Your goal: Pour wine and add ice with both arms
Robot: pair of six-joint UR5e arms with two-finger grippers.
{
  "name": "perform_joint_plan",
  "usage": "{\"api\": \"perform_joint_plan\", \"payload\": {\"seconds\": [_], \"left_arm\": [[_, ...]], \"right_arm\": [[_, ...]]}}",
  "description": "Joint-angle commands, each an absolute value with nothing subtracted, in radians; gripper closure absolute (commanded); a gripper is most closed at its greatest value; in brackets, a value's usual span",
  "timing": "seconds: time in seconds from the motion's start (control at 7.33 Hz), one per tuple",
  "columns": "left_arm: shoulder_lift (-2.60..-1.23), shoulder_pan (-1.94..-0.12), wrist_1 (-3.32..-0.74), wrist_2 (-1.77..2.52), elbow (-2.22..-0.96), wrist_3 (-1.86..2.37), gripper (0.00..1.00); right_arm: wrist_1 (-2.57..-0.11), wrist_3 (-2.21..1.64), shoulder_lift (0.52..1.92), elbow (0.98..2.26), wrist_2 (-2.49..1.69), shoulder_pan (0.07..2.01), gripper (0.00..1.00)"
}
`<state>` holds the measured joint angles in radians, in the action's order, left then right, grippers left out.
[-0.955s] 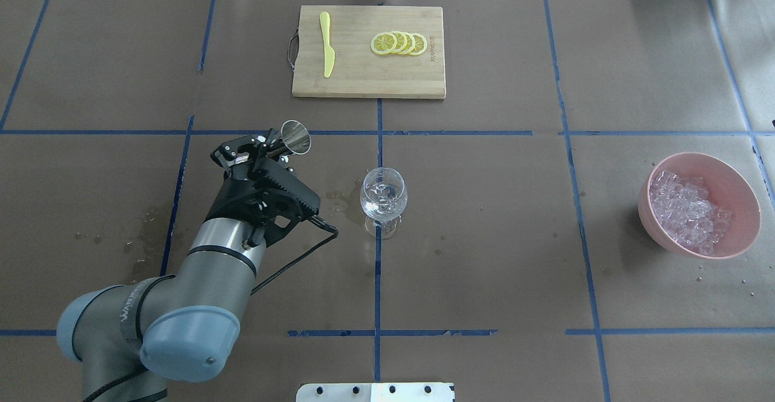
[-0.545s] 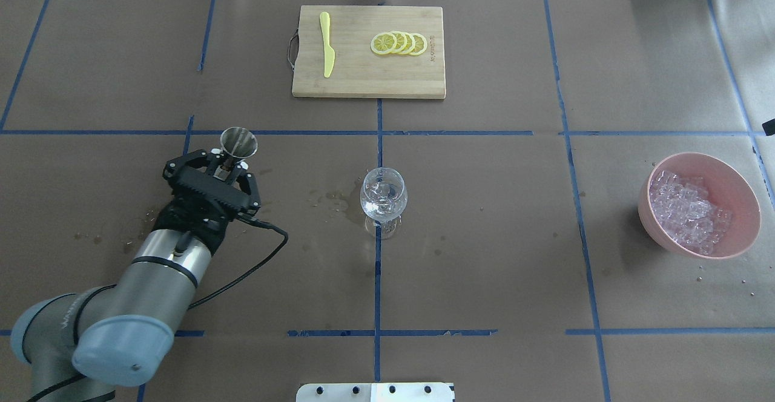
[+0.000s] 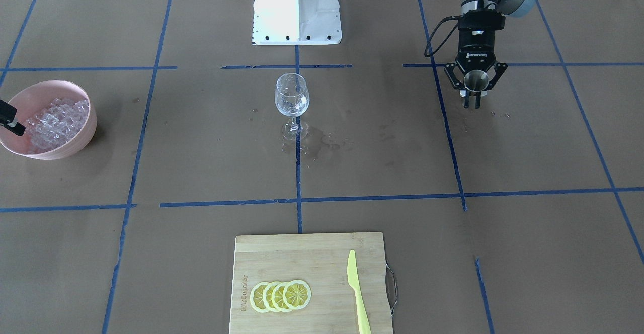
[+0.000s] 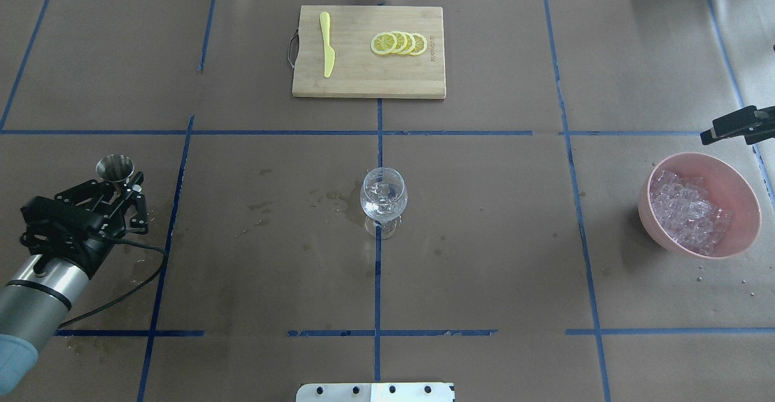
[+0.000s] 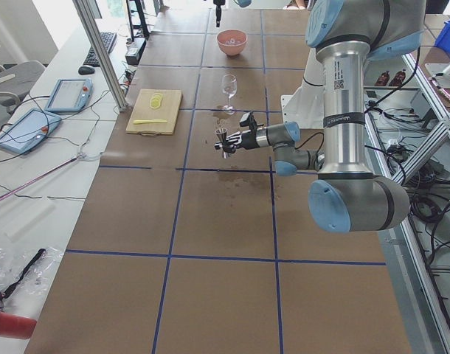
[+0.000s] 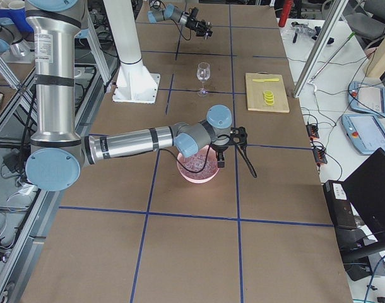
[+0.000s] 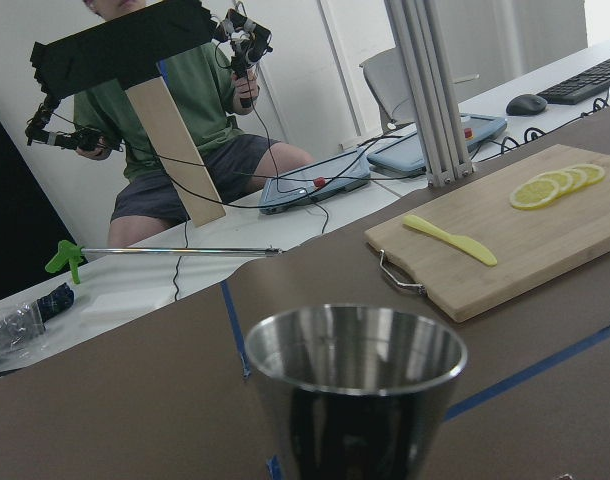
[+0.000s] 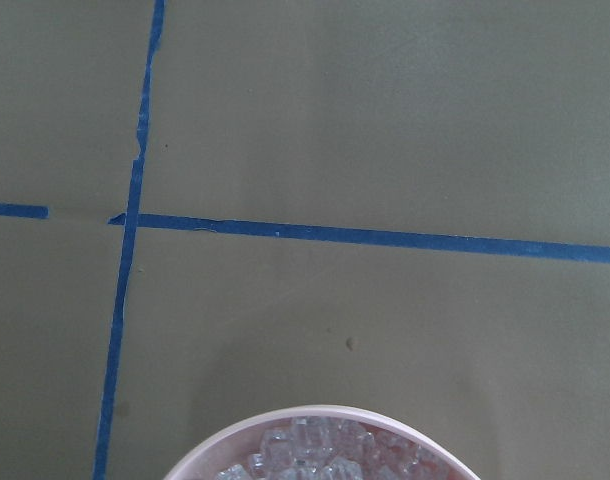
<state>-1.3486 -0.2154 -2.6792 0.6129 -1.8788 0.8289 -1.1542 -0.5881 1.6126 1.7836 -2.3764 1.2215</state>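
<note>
The brown paper worktop (image 4: 484,238) has blue tape lines and wet spots. A wooden cutting board (image 4: 363,81) lies at its far side. A round pink bowl (image 4: 745,208) sits on the robot's right. The right gripper (image 4: 735,125) hangs near the bowl's far rim; its fingers stand wide open. The left gripper (image 4: 124,189) is clamped on a shiny steel cup (image 4: 115,168). A clear wine glass (image 4: 383,199) stands upright in the middle, well apart from both. Yellow lemon slices (image 4: 399,43) and a yellow plastic knife (image 4: 327,45) lie on the board. The ice (image 4: 687,211), small clear cubes, is heaped in the bowl
</note>
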Motion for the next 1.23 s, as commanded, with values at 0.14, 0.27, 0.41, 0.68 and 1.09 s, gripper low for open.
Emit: {"api": "perform_joint_plan", "payload": {"seconds": [0.14,0.27,0.41,0.68,1.09], "left_arm": [[-1.269,-0.209,-2.986,0.606,-1.648,1.131,1.00],[-1.287,-0.203,-2.987,0.604,-1.620,1.196,1.00],[-1.331,-0.201,-2.976,0.603,-1.590,1.216,1.00],[-1.409,-0.201,-2.977,0.574,-1.536,1.207,1.00],[-1.416,-0.198,-2.976,0.514,-1.551,1.076,1.00]], "right_arm": [[-1.135,-0.635,1.620,1.810,-2.368,1.209,0.00],[-1.137,-0.635,1.620,1.815,-2.368,1.209,0.00],[-1.137,-0.637,1.621,1.816,-2.368,1.209,0.00],[-1.137,-0.637,1.621,1.816,-2.368,1.207,0.00],[-1.135,-0.637,1.621,1.816,-2.368,1.206,0.00]]}}
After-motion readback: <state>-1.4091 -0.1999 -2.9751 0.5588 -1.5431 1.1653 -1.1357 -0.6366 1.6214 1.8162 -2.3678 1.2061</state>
